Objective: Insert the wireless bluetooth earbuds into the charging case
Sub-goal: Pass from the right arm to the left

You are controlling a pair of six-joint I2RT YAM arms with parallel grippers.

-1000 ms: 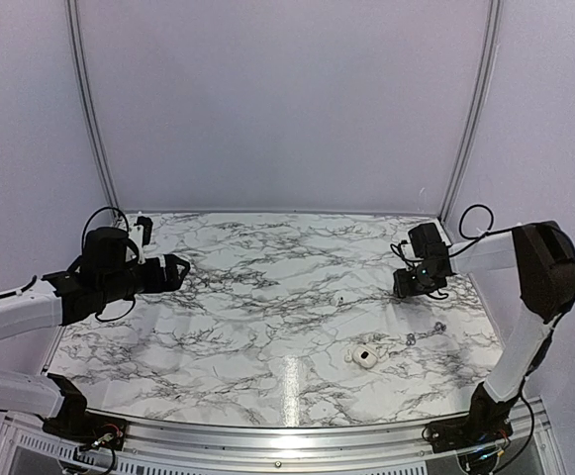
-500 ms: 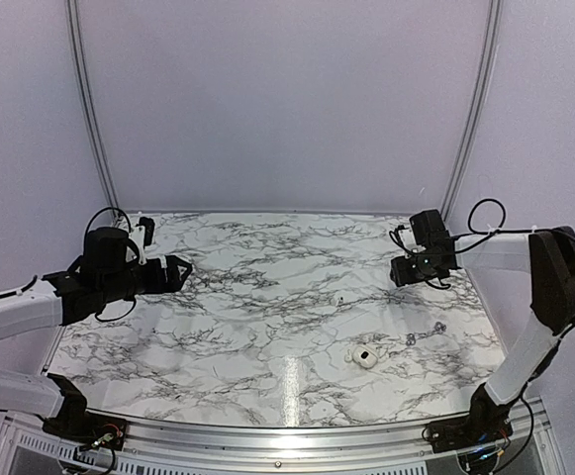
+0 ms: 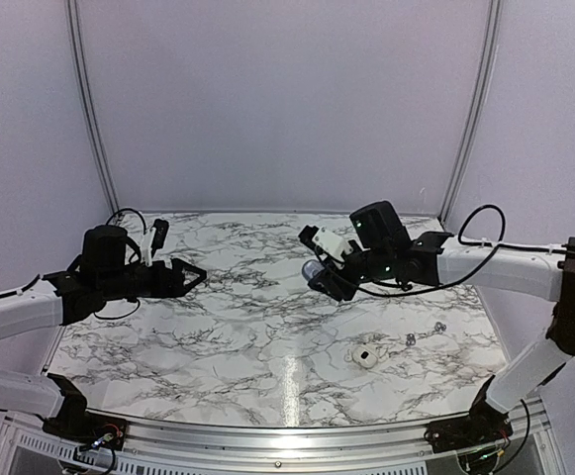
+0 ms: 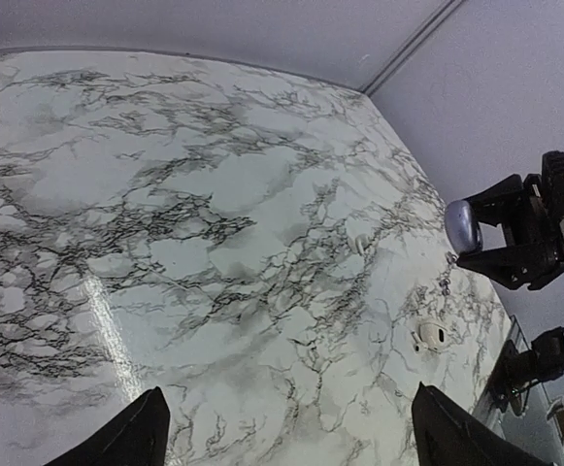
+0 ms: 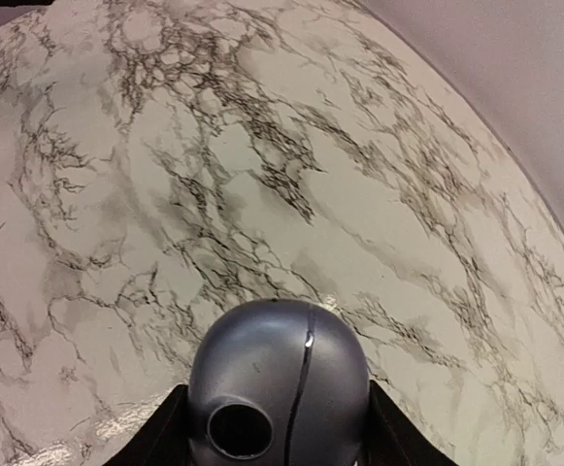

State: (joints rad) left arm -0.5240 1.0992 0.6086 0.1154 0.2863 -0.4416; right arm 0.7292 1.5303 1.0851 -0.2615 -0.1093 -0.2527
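My right gripper (image 3: pixel 319 269) is shut on the charging case (image 3: pixel 313 269), a closed, smooth lavender pebble, and holds it in the air above the middle back of the table. In the right wrist view the case (image 5: pixel 277 383) fills the space between my fingers (image 5: pixel 155 432). It also shows in the left wrist view (image 4: pixel 462 225). A whitish round thing lies on the marble at the front right, also seen in the left wrist view (image 4: pixel 429 336). A tiny pale bud (image 4: pixel 361 247) lies farther back. My left gripper (image 3: pixel 193 274) is open and empty above the table's left side.
The marble table (image 3: pixel 247 327) has a raised metal rail along its front edge (image 3: pixel 287 435). Two small dark bits (image 3: pixel 411 338) lie on the right near the whitish round thing. Purple walls close in the back and sides.
My right arm has swung left from the back right towards the table's middle, and the case now shows in its jaws. My left gripper has reached a little further right.
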